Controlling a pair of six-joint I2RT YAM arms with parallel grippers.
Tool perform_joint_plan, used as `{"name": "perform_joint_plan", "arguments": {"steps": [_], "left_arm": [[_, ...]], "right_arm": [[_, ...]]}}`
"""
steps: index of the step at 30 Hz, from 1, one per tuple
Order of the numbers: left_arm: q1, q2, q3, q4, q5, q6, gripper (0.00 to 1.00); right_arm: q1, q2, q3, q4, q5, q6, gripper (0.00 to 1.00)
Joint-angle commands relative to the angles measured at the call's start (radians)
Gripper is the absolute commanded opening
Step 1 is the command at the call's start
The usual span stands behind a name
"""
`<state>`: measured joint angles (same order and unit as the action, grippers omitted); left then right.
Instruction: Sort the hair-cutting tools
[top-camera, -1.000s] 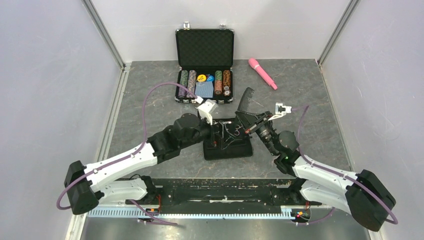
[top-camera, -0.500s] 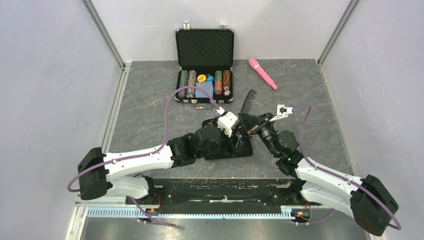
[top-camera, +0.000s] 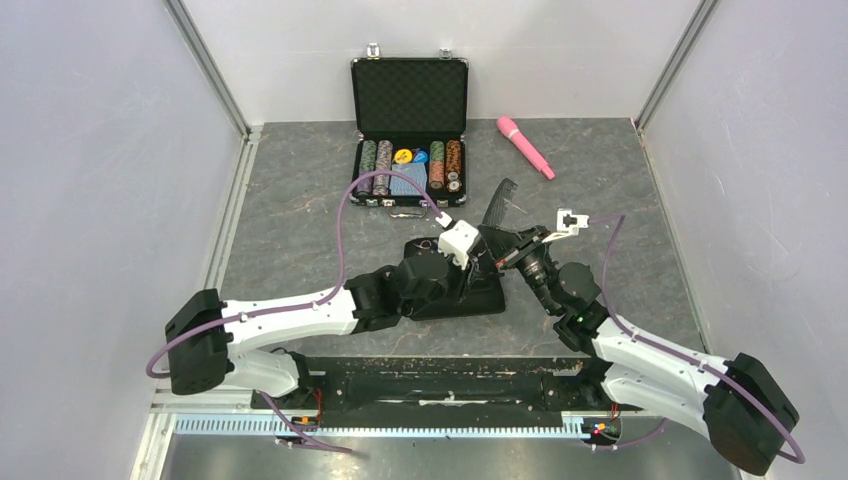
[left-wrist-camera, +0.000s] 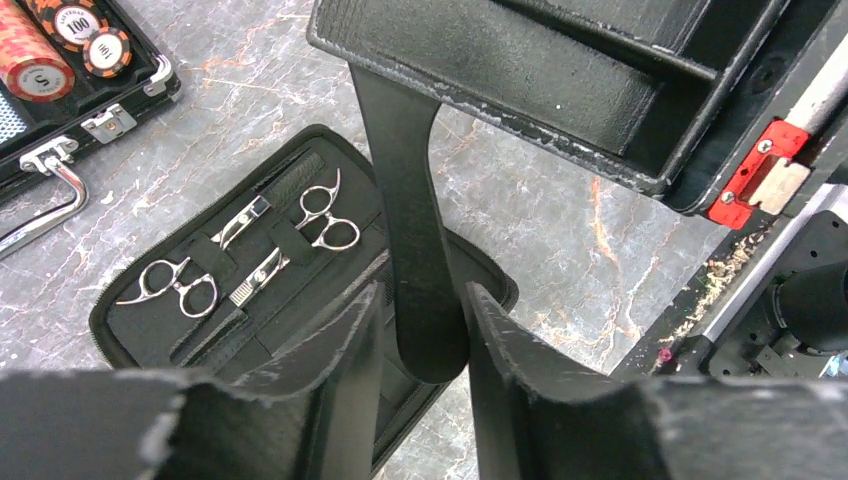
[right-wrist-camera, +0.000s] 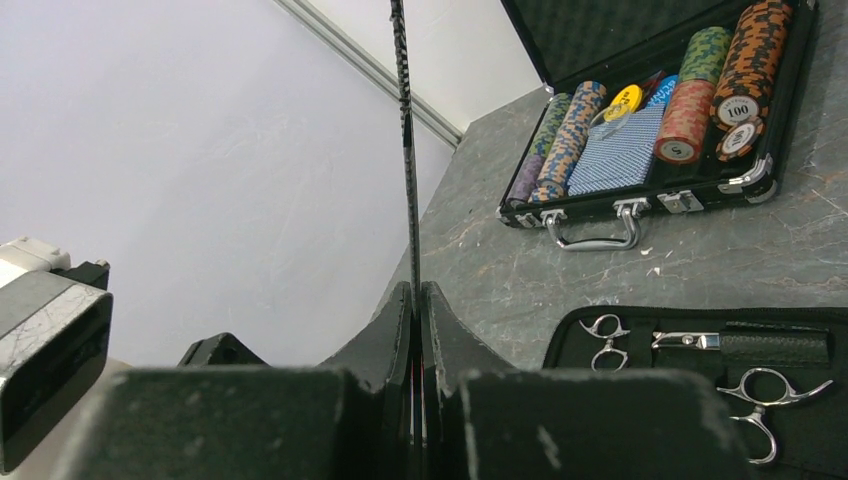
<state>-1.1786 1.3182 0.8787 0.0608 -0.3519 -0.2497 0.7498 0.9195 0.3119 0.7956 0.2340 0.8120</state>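
Pinching comb (left-wrist-camera: 415, 200) — R end effector (right-wrist-camera: 414, 295).

Left arm (top-camera: 290, 315) and right arm (top-camera: 640, 352) stretched inward toward each other; left hand (left-wrist-camera: 425, 292) half parted, right hand (right-wrist-camera: 415, 290) pinched tight.

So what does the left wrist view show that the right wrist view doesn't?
Only the left wrist view: the black comb face-on, its rounded end between the left end effector's fingers, a slit of gap on one side. Only the right wrist view: the right end effector clamped on that comb, seen edge-on, and the chip case's open lid. Both: the open pouch with two scissors strapped in, and chips in the case.
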Motion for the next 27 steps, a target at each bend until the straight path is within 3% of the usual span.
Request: {"name": "perform_joint_plan", "arguments": {"steps": [1,4,6,12,15,21,27], "left_arm": [[-0.003,0.007,0.049,0.039,-0.056,-0.018,0.36],[-0.004,-0.004,0.045,0.031,-0.061,-0.008,0.18],[-0.003,-0.019,0.034,0.025,-0.077,0.016,0.04],[0.002,-0.061,-0.003,-0.054,-0.105,0.074,0.02],[0.001,-0.101,-0.044,-0.095,-0.091,0.091,0.02],[0.002,-0.176,-0.131,-0.131,-0.029,0.099,0.02],[0.000,-0.198,-0.190,-0.102,0.024,0.117,0.02]], "right_arm": [[0.003,-0.018,-0.008,0.030,0.008,0.009,0.02],[0.003,-0.016,-0.010,0.033,-0.001,-0.005,0.05],[0.003,-0.017,-0.011,0.033,-0.010,-0.021,0.13],[-0.005,-0.087,0.013,-0.109,-0.025,-0.142,0.58],[-0.058,-0.145,0.068,-0.273,-0.082,-0.250,0.72],[-0.278,-0.227,0.219,-0.584,-0.454,-0.434,0.79],[-0.424,-0.148,0.422,-0.838,-0.687,-0.518,0.78]]}}
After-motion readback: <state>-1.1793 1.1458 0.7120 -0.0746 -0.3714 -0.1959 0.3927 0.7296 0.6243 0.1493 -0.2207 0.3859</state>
